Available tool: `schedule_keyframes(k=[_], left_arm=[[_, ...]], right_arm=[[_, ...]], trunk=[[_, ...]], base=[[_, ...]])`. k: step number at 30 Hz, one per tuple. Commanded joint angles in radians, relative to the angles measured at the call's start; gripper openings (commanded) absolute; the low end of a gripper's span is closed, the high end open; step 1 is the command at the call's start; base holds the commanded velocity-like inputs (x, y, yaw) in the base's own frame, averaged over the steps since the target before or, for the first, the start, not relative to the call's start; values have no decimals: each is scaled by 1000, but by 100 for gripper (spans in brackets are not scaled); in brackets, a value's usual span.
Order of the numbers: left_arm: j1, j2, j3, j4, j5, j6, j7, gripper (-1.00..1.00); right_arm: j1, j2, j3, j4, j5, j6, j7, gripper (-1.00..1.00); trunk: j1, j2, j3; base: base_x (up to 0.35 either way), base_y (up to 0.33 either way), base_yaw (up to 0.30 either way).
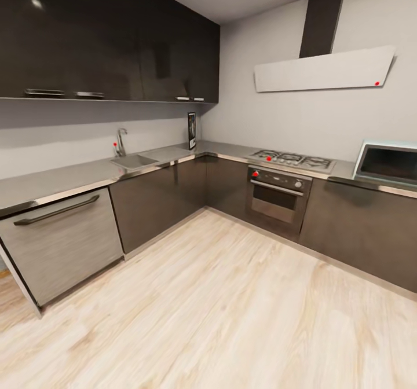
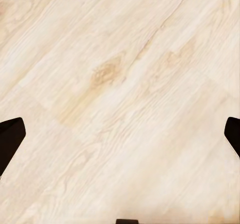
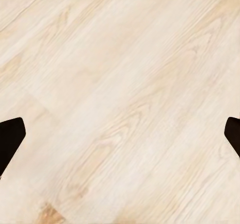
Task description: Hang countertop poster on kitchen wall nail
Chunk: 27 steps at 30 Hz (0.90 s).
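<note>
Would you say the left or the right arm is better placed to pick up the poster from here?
Neither yet, marginally left: the poster stands far off in the countertop corner, slightly left of centre. Both grippers, left and right, are open above the floor.

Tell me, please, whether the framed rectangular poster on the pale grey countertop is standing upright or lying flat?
Upright: the framed rectangular poster stands on its short edge in the pale grey countertop's corner, against the wall.

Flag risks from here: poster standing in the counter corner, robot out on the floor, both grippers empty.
1. The poster stands upright in the far corner of the countertop; a clumsy approach could likely tip it.
2. The sink and faucet sit close beside it, so an arm might clip them.
3. Both the left gripper and right gripper face wood floor, wide open; no nail is discernible.
</note>
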<state>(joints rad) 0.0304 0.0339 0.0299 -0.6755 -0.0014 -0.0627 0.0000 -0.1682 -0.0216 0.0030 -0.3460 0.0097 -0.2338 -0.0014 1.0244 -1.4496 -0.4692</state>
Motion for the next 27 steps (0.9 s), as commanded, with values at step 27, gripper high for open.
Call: schedule_keyframes(k=[27], left_arm=[[0, 0, 1, -1, 0, -3, 0, 100]], right_arm=[[-1, 0, 2, 1, 1, -3, 0, 100]], trunk=[[1, 0, -1]], base=[[337, 0, 0]])
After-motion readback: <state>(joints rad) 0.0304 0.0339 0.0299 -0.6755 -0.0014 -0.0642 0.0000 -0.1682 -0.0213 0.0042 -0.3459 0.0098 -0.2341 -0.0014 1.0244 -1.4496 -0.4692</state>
